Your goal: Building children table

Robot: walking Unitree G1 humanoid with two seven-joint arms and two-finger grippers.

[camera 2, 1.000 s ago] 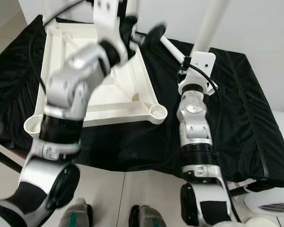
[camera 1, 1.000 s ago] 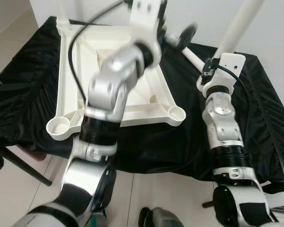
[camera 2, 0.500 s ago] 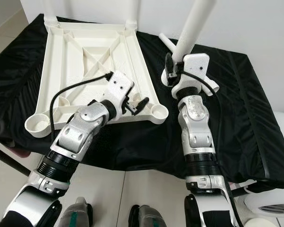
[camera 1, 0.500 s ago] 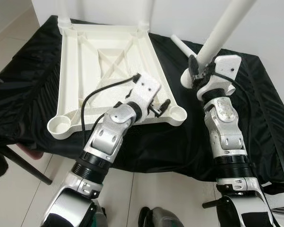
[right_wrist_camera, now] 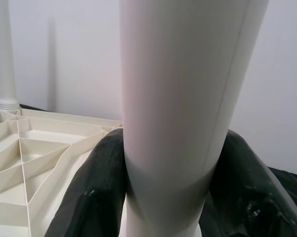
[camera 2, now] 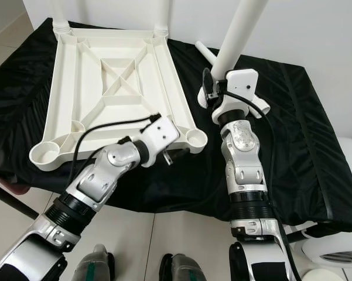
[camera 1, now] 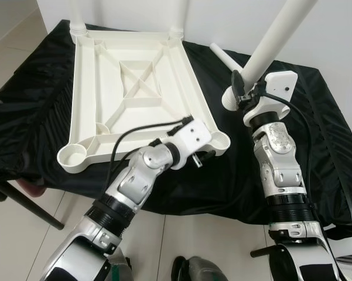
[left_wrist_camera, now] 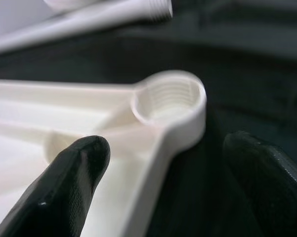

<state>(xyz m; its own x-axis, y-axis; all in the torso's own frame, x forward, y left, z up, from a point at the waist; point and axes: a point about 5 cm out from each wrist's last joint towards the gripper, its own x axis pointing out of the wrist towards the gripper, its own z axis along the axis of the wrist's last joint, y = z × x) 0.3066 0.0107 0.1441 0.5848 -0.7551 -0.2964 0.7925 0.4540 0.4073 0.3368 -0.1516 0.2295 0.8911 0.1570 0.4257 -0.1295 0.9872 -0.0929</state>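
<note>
gripping a white table leg, the right pincer is clenched round its lower end, tilted above the black-draped bench, beside the upturned white tabletop frame; the left pincer hovers released at the frame's near threaded corner socket; two legs stand in the frame's far corners, a spare leg lies beyond the socket; risk: the slanted leg may cross-thread or nudge the frame; no writing readable.
</note>
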